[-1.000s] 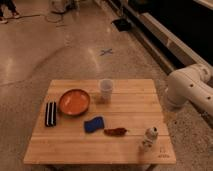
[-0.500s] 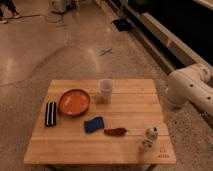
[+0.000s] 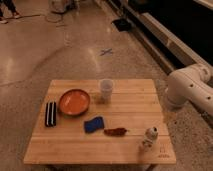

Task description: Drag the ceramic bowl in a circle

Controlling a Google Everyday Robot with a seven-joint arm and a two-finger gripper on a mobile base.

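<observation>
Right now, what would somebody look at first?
Probably the orange ceramic bowl, left of centre on the wooden table, with a white cup just right of it. Next, the robot's big white arm beside the table's right edge; its gripper is in view.

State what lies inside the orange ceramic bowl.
The ceramic bowl looks empty; only its orange inside shows. The table around it is visible. The gripper is in view, at the end of the arm at right.

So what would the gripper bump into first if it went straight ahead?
I cannot tell: the gripper points down, and what is under it is hidden. The white arm shows, beside the wooden table on its right, away from the ceramic bowl.
</observation>
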